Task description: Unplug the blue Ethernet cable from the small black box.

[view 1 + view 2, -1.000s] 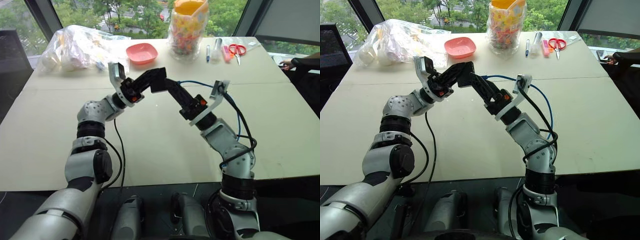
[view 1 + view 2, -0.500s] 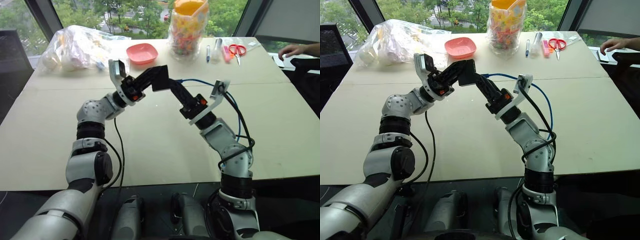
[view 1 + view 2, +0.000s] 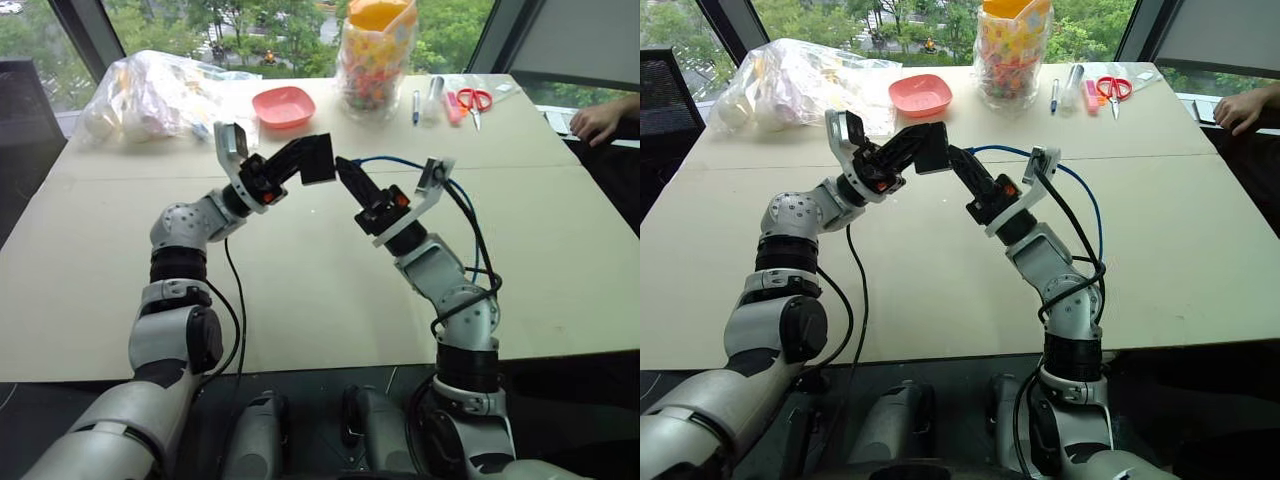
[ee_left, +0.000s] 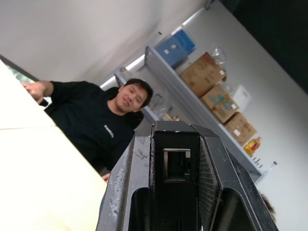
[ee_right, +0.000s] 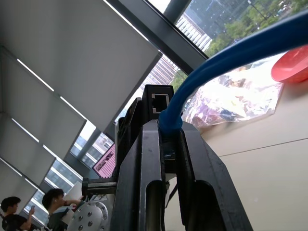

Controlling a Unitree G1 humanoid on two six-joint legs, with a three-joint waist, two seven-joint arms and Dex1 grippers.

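Two grippers raised over table (image 3: 300, 290), seen from above: left gripper (image 3: 298, 160) clamping small black box (image 3: 317, 158); right gripper (image 3: 347, 175) just beside, clenched on blue Ethernet cable (image 3: 385, 161).

Left wrist: box port (image 4: 176, 165) empty, facing outward.

Right wrist: cable (image 5: 231, 57) pinched, plug apparently already free of box (image 5: 157, 101).

Beyond: pink bowl (image 3: 283, 105), apparently empty; candy-filled jar (image 3: 376, 60).

The right gripper (image 3: 344, 168), whose tips met the small black box (image 3: 318, 159) a second ago, is still right beside it. Its fingers (image 5: 166, 159) have closed on the plug end of the blue Ethernet cable (image 5: 231, 53), which is out of the box; the port (image 4: 176, 164) stands empty.
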